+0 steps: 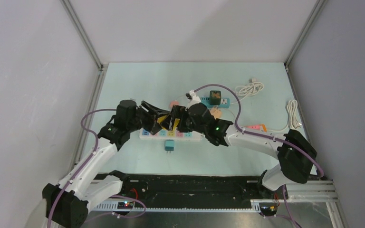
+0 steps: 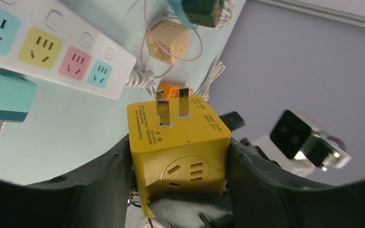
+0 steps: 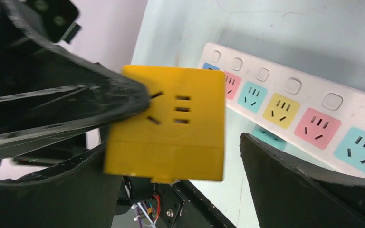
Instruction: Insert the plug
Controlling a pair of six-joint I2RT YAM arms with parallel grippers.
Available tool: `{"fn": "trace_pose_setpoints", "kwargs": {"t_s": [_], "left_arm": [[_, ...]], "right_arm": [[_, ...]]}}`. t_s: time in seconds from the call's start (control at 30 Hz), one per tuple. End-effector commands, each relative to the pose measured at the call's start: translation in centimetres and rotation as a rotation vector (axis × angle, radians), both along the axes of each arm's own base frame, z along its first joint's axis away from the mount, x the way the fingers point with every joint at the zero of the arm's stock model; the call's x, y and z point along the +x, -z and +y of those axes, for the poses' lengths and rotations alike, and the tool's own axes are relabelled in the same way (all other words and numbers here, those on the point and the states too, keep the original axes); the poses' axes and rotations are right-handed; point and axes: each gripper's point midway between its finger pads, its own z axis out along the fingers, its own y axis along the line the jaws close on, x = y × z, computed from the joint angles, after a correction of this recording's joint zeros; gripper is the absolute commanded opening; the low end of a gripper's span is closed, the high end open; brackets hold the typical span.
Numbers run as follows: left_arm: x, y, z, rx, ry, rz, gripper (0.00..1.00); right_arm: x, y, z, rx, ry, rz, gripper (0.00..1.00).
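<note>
A yellow cube plug [image 2: 178,142] with three metal prongs [image 2: 171,107] pointing away is clamped between my left gripper's [image 2: 178,166] black fingers. It hangs above the white power strip [image 1: 171,135] with coloured sockets. In the right wrist view the plug [image 3: 171,128] sits between my right gripper's [image 3: 176,156] open jaws. The right finger [image 3: 290,175] stands clear of the plug and the left finger is close beside it. The strip [image 3: 313,95] lies just beyond. In the top view both grippers meet over the strip's middle [image 1: 168,121].
A teal plug [image 1: 169,145] lies in front of the strip. Peach cube plugs [image 1: 173,103] [image 1: 216,112] sit behind it. A dark green plug [image 1: 215,97] sits in a blue strip. White cables [image 1: 250,88] [image 1: 292,114] and an orange item [image 1: 256,127] lie right.
</note>
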Motion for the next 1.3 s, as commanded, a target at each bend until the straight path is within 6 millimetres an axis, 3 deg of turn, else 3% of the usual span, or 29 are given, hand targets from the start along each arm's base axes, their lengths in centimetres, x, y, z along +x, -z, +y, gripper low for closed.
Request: {"fn": "trace_pose_setpoints", "kwargs": {"t_s": [0.0,0.13,0.3,0.4,0.5,0.53,0.6,0.7,0.83,0.87,0.9,0.93,0.97,1.03,1.13,1.27], "left_arm": [[-0.5,-2.7,-0.8,-0.089,0.03,-0.065,0.27],[-0.8,-2.6,-0.9,-0.101,0.038,-0.06,0.29],[-1.1,-2.3,-0.7,-0.096,0.034,-0.067,0.38],[-1.2,-2.1,-0.7,-0.096,0.039,-0.064,0.44],[-1.1,-2.5,-0.7,-0.096,0.042,-0.081,0.69],[-1.0,-2.6,-0.7,-0.088,0.047,-0.093,0.86],[-0.7,-3.3,-0.8,-0.059,0.073,-0.145,0.98],[-0.5,-3.7,-0.8,-0.01,0.109,-0.206,0.99],[-0.4,-2.0,0.1,0.071,0.115,-0.241,1.0],[-0.3,-1.9,0.4,0.083,0.111,-0.25,1.0],[-0.3,-1.4,0.7,0.112,0.117,-0.264,1.0],[-0.3,-1.3,0.8,0.126,0.119,-0.279,1.0],[-0.3,-1.0,1.0,0.163,0.134,-0.305,1.0],[-0.4,-0.9,1.1,0.206,0.176,-0.351,1.0],[-0.9,-1.0,1.1,0.253,0.241,-0.418,1.0],[-1.3,-1.8,1.3,0.309,0.297,-0.516,1.0]], "right_arm": [[0.7,-1.7,1.2,0.065,0.044,-0.004,0.9],[1.4,-2.3,0.9,0.076,0.098,-0.027,0.83],[1.8,-3.6,0.5,0.085,0.148,-0.076,0.77],[1.4,-4.0,0.8,0.095,0.138,-0.087,0.61],[1.1,-4.0,0.9,0.096,0.125,-0.081,0.39],[0.9,-4.1,0.9,0.093,0.12,-0.081,0.35],[0.7,-4.1,0.5,0.073,0.113,-0.089,0.28],[0.8,-4.5,-1.0,0.033,0.093,-0.107,0.22],[0.4,-3.8,-4.0,-0.036,0.008,-0.052,0.21],[-0.7,-3.1,-4.5,-0.056,-0.058,-0.001,0.21],[-0.1,-3.3,-5.8,-0.054,-0.063,0.018,0.21],[-1.5,-2.7,-6.3,-0.055,-0.145,0.085,0.21],[-1.0,-2.8,-7.6,-0.053,-0.153,0.099,0.21],[-2.9,-2.9,-8.8,-0.045,-0.297,0.138,0.21],[-8.0,-3.9,-9.8,-0.005,-0.58,0.143,0.23],[-14.4,-7.7,-11.2,0.066,-0.871,-0.072,0.26]]}}
